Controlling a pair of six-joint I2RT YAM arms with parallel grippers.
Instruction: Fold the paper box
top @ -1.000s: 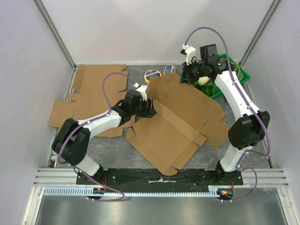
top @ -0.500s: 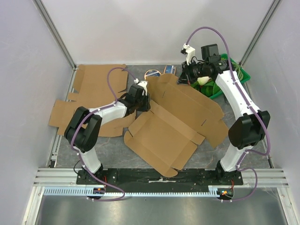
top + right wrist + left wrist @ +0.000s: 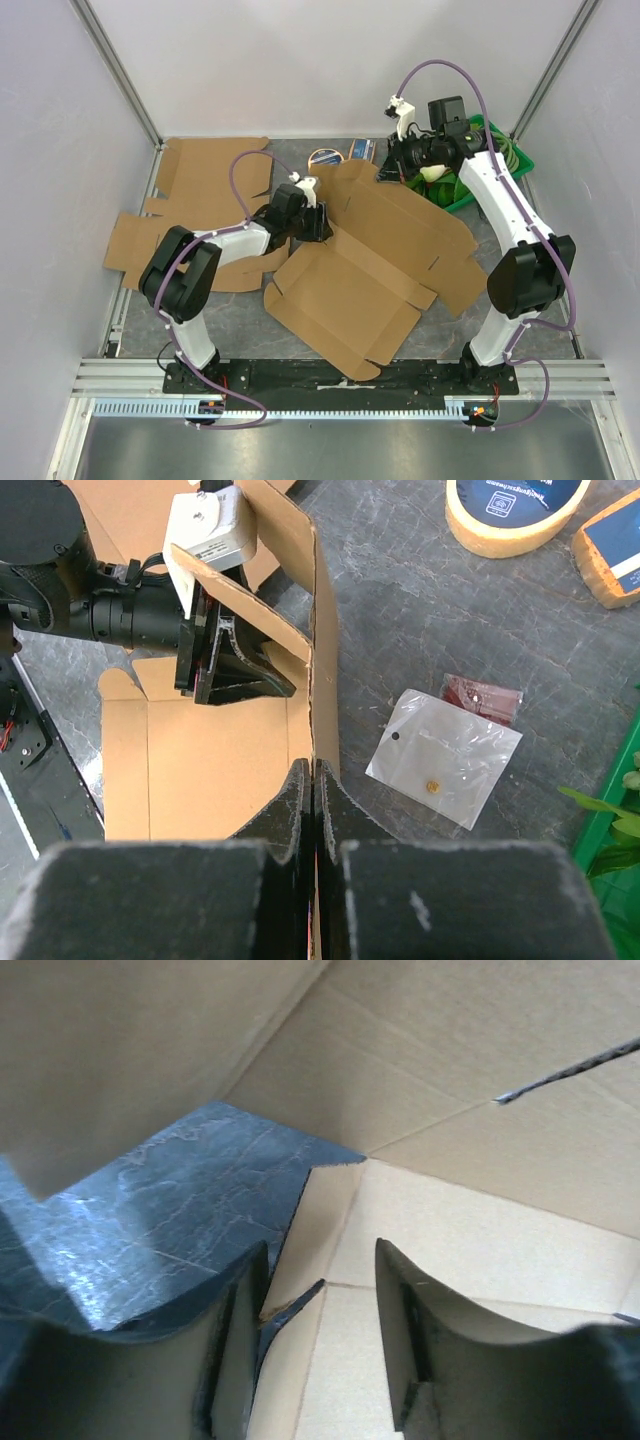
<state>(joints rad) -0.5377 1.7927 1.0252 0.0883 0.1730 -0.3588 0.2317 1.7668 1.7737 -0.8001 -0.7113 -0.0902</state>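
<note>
Two-arm set. Left arm [image 3: 232,250] at 9 o'clock, right arm [image 3: 507,205] at 3 o'clock: white links, black joints. Purple cable [image 3: 440,61] loops over each. White wrist camera housing [image 3: 205,525]. Matte black fingers [image 3: 450,1350].

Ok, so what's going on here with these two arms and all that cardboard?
The two arms are partway through folding a cardboard box in the middle of the table. The right gripper is shut on the edge of one panel and holds it raised upright. The left gripper is open, with its fingers down at the inner corner beside that panel, clamping nothing. Most of the box lies flat. A spare cardboard sheet lies to the left.
</note>
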